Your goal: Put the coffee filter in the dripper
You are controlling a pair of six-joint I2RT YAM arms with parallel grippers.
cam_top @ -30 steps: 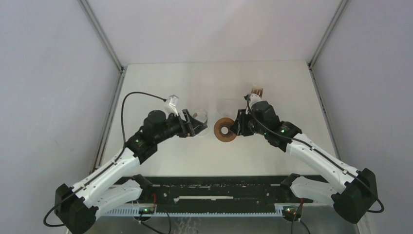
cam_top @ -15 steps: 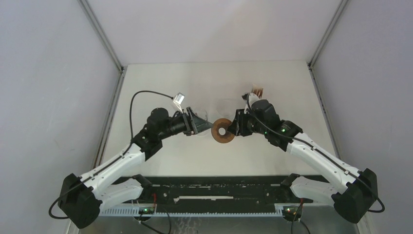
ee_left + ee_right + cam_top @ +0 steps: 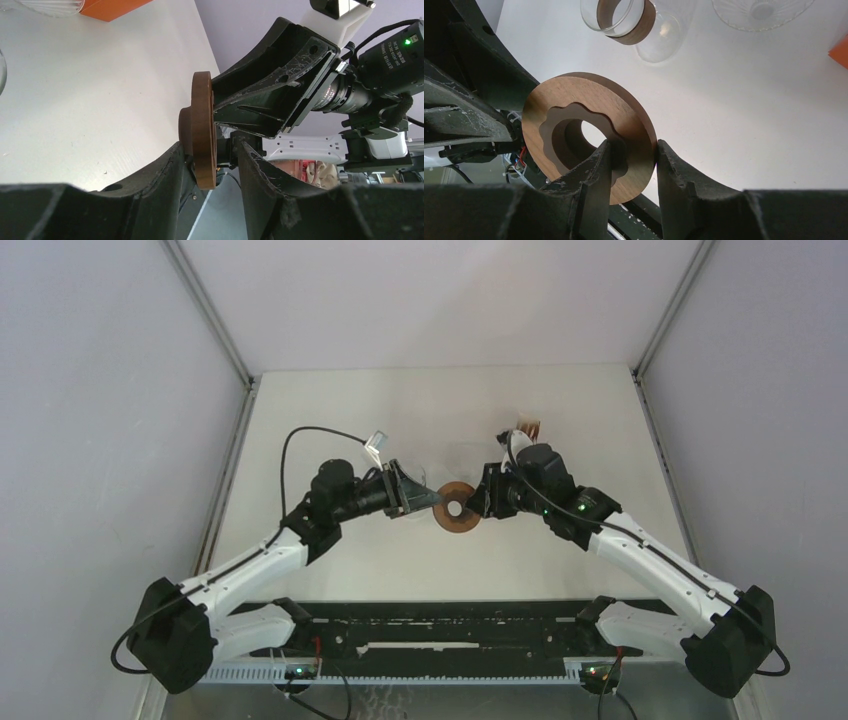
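The dripper [image 3: 460, 508], a dark-brown wooden ring with a central hole, is held off the table at mid-table. My right gripper [image 3: 487, 502] is shut on its rim; in the right wrist view the fingers [image 3: 596, 165] clamp the ring [image 3: 624, 112] at my gripper [image 3: 633, 150]. My left gripper [image 3: 430, 498] is open. In the left wrist view it [image 3: 210, 150] straddles the opposite edge of the ring [image 3: 202, 115], with a gap to one finger [image 3: 255, 165]. No white paper coffee filter shows in any view.
A glass carafe with a wooden collar [image 3: 624, 20] and a ribbed clear glass cone [image 3: 761, 12] stand behind the dripper. A small orange box [image 3: 112, 7] with brown-edged contents [image 3: 527, 428] sits at the back right. The two grippers nearly touch.
My left arm has reached right and turned its wrist, bringing its open jaws around the dripper's left edge. My right gripper has kept hold of the dripper, nearly still.
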